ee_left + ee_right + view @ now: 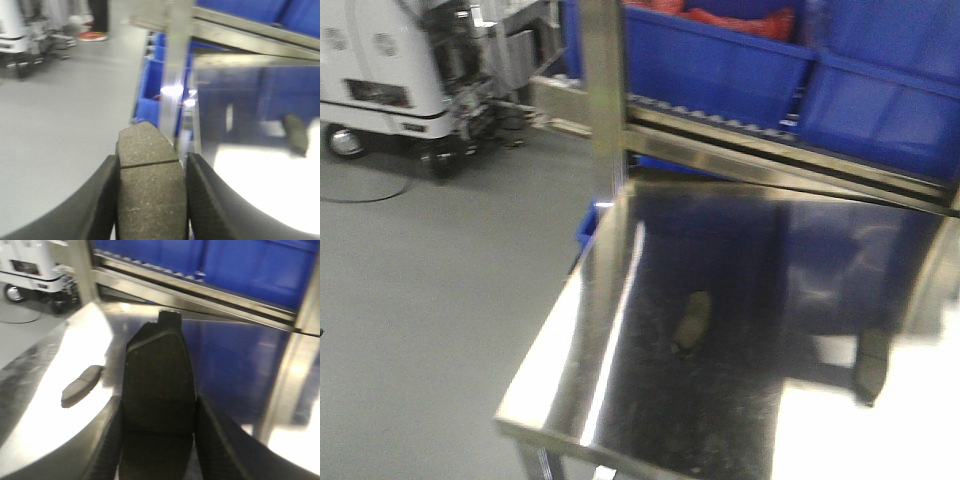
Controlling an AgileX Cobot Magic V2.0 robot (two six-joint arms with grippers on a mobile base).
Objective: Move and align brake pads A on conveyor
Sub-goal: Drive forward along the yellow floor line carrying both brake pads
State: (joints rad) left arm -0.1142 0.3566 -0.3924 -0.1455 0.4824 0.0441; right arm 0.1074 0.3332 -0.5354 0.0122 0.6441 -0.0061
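Legible text, labels, brands, numbers, signs: none in any of the three views. Possible marking, unreadable: one dark rectangular plate (378, 92) on the lower side of the white machine housing (380, 60) at far left of the front-facing view. It is too blurred to show characters (the right wrist view shows the same plate, equally smeared). Two small grey patches (386, 45) higher on the same housing may be stickers or vents; which cannot be told.
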